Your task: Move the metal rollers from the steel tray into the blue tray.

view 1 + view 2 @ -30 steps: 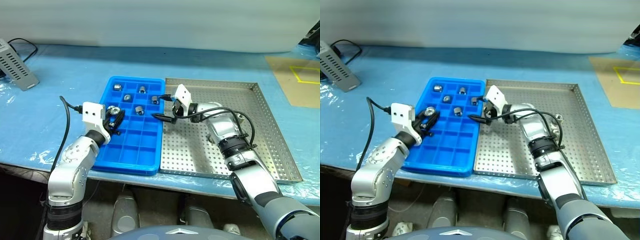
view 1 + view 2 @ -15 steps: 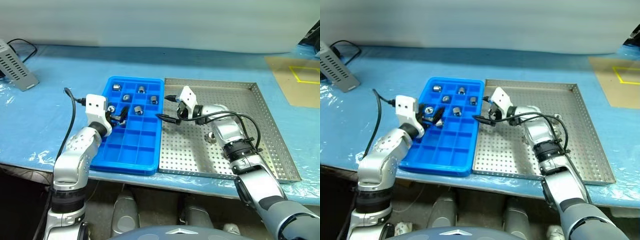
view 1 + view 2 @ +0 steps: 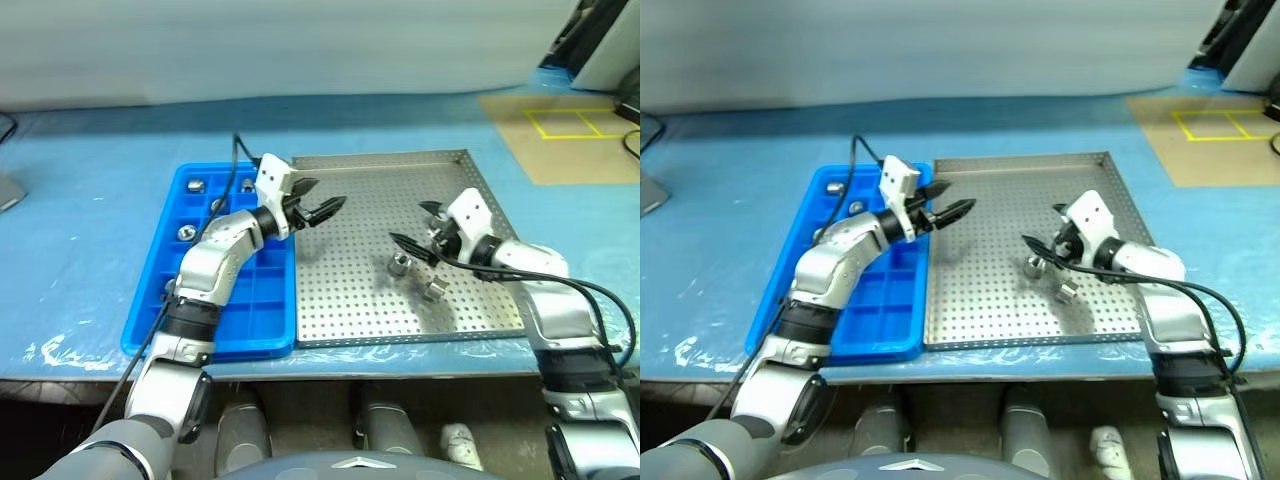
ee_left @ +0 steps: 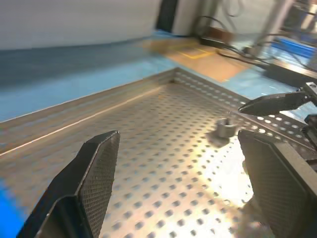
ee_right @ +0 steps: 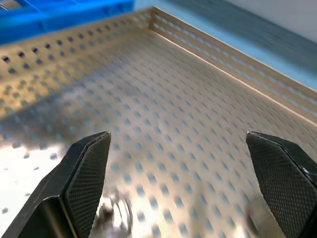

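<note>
Steel tray [image 3: 400, 300] fills frame centre, blue tray [image 3: 150, 300] touching its left edge. I see three metal rollers [image 3: 401, 264] on steel floor right of centre, few more in blue tray's upper compartments. My left gripper [image 3: 318, 208] spread wide, empty, over steel tray's upper left. Right gripper [image 3: 418, 232] spread wide, empty, just beside the rollers

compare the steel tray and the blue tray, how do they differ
The steel tray is silver-grey metal; the blue tray is bright blue plastic. The steel tray has one open floor dotted with holes; the blue tray is split into a grid of small square compartments. The steel tray is wider and squarer; the blue tray is narrower. Both lie flat side by side on the blue-covered table, have low rims, and hold rollers.
</note>
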Robot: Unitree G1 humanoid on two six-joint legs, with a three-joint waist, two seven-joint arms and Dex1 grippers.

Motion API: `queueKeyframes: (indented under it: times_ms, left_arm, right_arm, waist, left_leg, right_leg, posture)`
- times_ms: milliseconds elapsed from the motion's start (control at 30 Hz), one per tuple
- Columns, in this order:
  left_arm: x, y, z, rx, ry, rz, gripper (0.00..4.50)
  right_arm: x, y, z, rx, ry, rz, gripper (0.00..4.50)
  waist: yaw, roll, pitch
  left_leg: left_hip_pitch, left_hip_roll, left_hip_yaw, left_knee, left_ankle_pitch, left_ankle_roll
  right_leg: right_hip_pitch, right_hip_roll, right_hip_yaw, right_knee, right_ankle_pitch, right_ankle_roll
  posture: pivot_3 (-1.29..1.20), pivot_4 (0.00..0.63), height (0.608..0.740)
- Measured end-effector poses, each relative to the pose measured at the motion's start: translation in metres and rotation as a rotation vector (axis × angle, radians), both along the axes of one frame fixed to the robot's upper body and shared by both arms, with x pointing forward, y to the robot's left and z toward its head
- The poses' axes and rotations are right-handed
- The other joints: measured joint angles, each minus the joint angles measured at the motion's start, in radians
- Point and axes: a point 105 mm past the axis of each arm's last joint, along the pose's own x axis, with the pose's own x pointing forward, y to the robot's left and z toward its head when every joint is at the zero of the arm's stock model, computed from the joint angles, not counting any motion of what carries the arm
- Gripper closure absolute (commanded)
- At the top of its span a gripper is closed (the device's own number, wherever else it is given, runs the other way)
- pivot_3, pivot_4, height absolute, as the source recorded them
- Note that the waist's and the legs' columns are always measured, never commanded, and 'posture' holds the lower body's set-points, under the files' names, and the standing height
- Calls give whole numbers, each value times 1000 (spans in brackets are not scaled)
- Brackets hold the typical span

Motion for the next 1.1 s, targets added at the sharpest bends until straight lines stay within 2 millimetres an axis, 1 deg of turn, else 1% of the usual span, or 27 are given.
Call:
queueKeyframes:
  times_ms: [67,100,133,233,300,433,533,633,700,733,800,867,900,967,1033,1100]
  left_arm:
    - [0,-10,-6,29,14,-65,472]
    - [-2,-17,-11,65,24,-114,472]
    - [-5,-20,-18,97,41,-155,472]
    - [-10,-25,-36,144,102,-232,472]
    - [-12,-28,-40,171,118,-281,472]
    - [-8,-31,-43,241,97,-304,472]
    - [-10,-37,-56,297,107,-321,472]
    - [-13,-42,-78,404,102,-330,1071]
    - [-12,-41,-84,440,84,-320,1701]
    - [-11,-41,-84,448,74,-316,2104]
    - [-9,-40,-83,447,68,-302,2693]
    - [-6,-38,-82,425,72,-272,2694]
    - [-3,-38,-77,381,77,-248,2694]
    - [5,-37,-61,267,85,-194,2694]
    - [12,-37,-45,180,70,-154,2694]
    - [15,-34,-29,123,47,-125,2694]
  right_arm:
    - [-11,-8,-3,-8,12,-41,0]
    - [-18,-14,-5,-12,21,-70,0]
    - [-25,-18,-6,-12,32,-92,0]
    - [-38,-25,-5,-12,42,-133,0]
    - [-46,-27,-4,-14,48,-152,0]
    - [-54,-29,-4,-14,60,-176,0]
    - [-56,-31,-2,-24,56,-191,0]
    - [-57,-32,-3,-29,61,-202,0]
    - [-57,-33,-3,-29,61,-206,0]
    - [-57,-33,-3,-31,59,-208,0]
    - [-56,-33,-2,-33,56,-209,0]
    - [-54,-32,1,-32,44,-202,0]
    - [-51,-29,3,-29,35,-194,0]
    - [-44,-24,7,-22,22,-175,0]
    - [-34,-13,9,-12,15,-128,0]
    - [-24,1,12,14,12,-67,0]
  waist:
    - [-23,0,0]
    - [-34,0,0]
    - [-48,1,0]
    - [-87,1,0]
    - [-109,1,0]
    - [-147,1,-1]
    - [-175,1,-1]
    - [-197,1,-1]
    - [-210,1,-1]
    - [-215,1,-1]
    - [-220,1,-1]
    - [-223,1,-1]
    - [-222,1,-1]
    - [-222,1,-1]
    - [-220,1,0]
    - [-219,1,0]
  left_leg:
    - [1,0,1,0,-1,1]
    - [1,0,1,0,-1,1]
    - [1,0,1,1,-1,2]
    - [1,0,2,1,-3,3]
    - [0,0,2,1,-3,4]
    - [-2,0,2,3,-5,7]
    - [-6,-1,2,6,-7,11]
    - [-9,-1,1,8,-9,13]
    - [-10,-1,0,9,-10,13]
    - [-10,-1,0,10,-10,13]
    - [-10,-1,0,10,-11,14]
    - [-10,-2,0,11,-11,14]
    - [-10,-2,0,12,-11,14]
    - [-11,-2,-1,14,-11,14]
    - [-11,-3,-1,15,-11,14]
    - [-11,-4,-1,15,-11,14]
  right_leg:
    - [0,2,3,-1,-1,1]
    - [0,2,3,-2,-4,7]
    - [0,3,4,-2,-5,8]
    - [0,7,4,-4,-5,9]
    - [0,7,5,-7,-5,9]
    - [2,8,5,-13,-5,9]
    - [3,7,5,-14,-5,9]
    - [3,7,5,-14,-5,9]
    - [3,6,4,-14,-5,9]
    - [3,6,3,-14,-5,9]
    - [3,5,3,-14,-5,9]
    - [3,5,3,-14,-5,9]
    - [3,5,3,-14,-5,9]
    - [3,4,3,-14,-5,9]
    - [4,2,2,-14,-5,9]
    - [4,1,1,-13,-5,9]
  posture:
    - [-579,150,740]
    - [-599,150,740]
    - [-609,150,740]
    - [-652,150,740]
    - [-668,150,740]
    - [-688,150,740]
    - [-696,150,740]
    - [-694,150,740]
    - [-684,150,740]
    - [-674,150,740]
    - [-662,150,740]
    - [-626,150,740]
    - [-604,150,740]
    - [-551,150,740]
    - [-520,150,740]
    - [-427,150,740]
